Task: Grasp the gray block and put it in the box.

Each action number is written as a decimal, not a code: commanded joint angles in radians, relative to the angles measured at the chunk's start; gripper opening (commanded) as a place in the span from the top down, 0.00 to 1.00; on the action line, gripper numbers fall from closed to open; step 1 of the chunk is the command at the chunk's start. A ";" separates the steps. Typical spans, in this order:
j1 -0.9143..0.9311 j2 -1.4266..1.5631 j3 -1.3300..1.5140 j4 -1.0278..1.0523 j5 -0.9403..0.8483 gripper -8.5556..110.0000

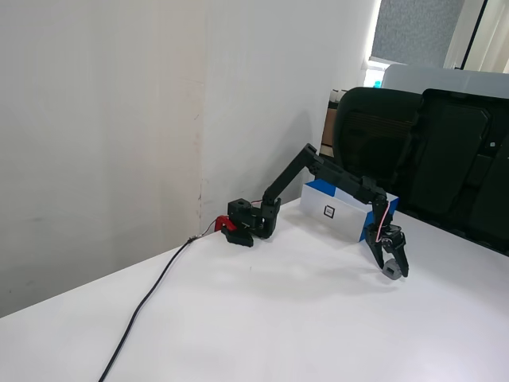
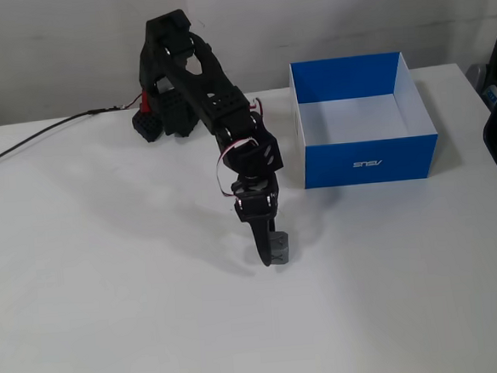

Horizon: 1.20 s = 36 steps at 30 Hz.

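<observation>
The box [image 2: 370, 160] sits toward the far right part of the tabletop [image 2: 112, 315] in a fixed view, its blue outer walls upright and its white inside holding nothing that shows. In the other fixed view the box [image 1: 338, 213] shows a white side with a small square black mark, partly behind the arm.

The gray block [image 2: 278, 249] rests on the tabletop, in front of the box's left near corner and apart from it. The gripper [image 2: 271, 255] is lowered right down to the tabletop with its fingers on either side of the block. In the side-on fixed view the gripper [image 1: 391, 269] straddles the gray block [image 1: 390, 271], the jaws still parted around it; whether they press on its faces cannot be told.

The arm's base [image 2: 165, 115] stands near the far edge, a black cable [image 2: 24, 144] trailing off to the left edge.
</observation>
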 commanded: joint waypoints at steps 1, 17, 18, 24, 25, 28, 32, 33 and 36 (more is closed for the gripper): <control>0.005 0.021 -0.041 -0.020 -0.006 0.69; 0.023 0.015 -0.026 -0.043 -0.009 0.69; 0.023 0.012 -0.026 -0.043 -0.009 0.69; 0.025 0.003 -0.021 -0.054 -0.017 0.72; 0.025 0.003 -0.020 -0.057 -0.018 0.73; 0.023 0.003 -0.018 -0.061 -0.020 0.79; 0.018 0.003 -0.020 -0.061 -0.023 0.84; 0.018 0.003 -0.021 -0.061 -0.026 0.84; 0.017 0.008 -0.032 -0.060 -0.037 0.85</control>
